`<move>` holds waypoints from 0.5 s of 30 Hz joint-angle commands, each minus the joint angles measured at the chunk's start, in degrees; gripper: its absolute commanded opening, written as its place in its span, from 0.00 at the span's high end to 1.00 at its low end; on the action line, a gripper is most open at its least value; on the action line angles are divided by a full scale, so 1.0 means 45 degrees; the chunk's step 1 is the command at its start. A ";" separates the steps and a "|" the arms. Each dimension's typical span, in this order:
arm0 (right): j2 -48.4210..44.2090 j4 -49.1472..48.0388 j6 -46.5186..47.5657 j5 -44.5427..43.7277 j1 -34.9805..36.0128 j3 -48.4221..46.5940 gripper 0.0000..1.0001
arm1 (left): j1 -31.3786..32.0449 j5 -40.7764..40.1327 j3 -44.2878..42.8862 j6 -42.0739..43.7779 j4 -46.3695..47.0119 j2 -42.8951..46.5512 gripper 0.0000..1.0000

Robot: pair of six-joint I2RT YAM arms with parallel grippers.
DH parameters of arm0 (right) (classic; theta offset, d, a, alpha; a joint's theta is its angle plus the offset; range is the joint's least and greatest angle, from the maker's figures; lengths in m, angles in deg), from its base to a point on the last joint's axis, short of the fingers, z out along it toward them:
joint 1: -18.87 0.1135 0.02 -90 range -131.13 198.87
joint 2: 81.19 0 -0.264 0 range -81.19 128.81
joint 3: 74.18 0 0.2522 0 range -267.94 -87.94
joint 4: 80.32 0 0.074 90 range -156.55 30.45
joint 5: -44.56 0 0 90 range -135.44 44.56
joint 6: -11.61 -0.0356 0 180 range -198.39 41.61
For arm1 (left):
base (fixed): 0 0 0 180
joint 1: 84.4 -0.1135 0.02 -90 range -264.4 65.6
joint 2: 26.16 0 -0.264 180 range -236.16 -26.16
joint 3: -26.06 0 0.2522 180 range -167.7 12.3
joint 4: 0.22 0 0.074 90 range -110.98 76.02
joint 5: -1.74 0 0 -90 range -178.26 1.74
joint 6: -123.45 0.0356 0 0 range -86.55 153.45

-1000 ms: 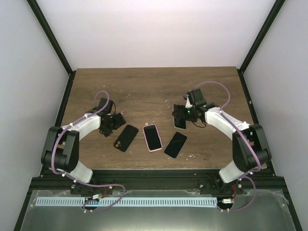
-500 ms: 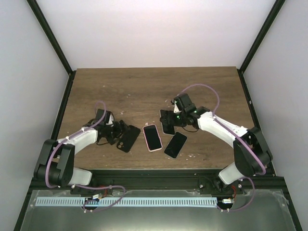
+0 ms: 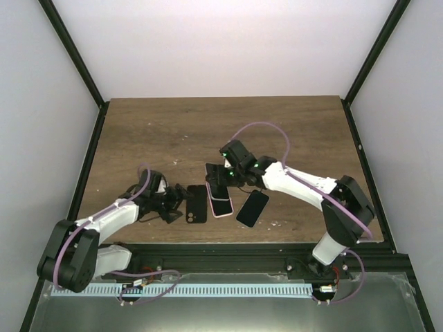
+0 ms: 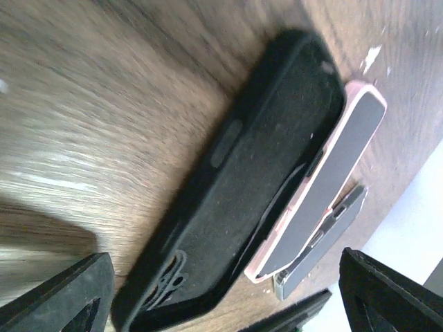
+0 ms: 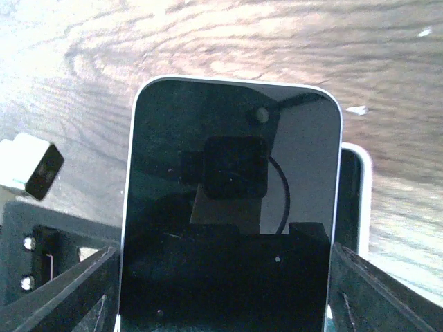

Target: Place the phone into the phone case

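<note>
The matt black phone case (image 4: 256,180) lies open side up on the brown wood-grain tabletop (image 3: 173,131), with nothing in it. Its camera cut-out is at the end nearest the left hand (image 3: 173,205). Just beside it at 3 o'clock lies a pink case with a dark-screened phone inside (image 3: 221,202). Farther toward 3 o'clock a slim dark phone (image 3: 252,207) lies apart on the wood.

The glossy black-screened phone with a pale rounded rim (image 5: 232,173) fills the gap between the fingers of the right hand (image 5: 225,277), which clamps it by its long edges. From the black case it sits at 1 o'clock, over the pink case's far end. The left hand is spread wide at the black case's 9 o'clock and grips nothing.
</note>
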 commanded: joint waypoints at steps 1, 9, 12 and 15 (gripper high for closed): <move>0.0695 -0.0530 -0.0793 -0.0461 0.0916 -0.1089 0.46 | -0.0834 -0.1093 -0.0208 0.0532 -0.1373 0.0879 0.10; 0.1577 -0.1060 -0.1973 -0.0895 0.2224 -0.1488 0.46 | -0.4900 0.0513 -0.0908 0.4212 -0.2768 0.1688 0.00; 0.1966 -0.1528 -0.2644 -0.0871 0.2566 -0.1538 0.47 | -0.5325 0.0015 -0.1559 0.5092 -0.3604 0.1963 0.00; 0.2380 -0.1915 -0.3095 -0.1125 0.3000 -0.1736 0.48 | -0.5560 -0.0258 -0.2185 0.5801 -0.4247 0.1977 0.00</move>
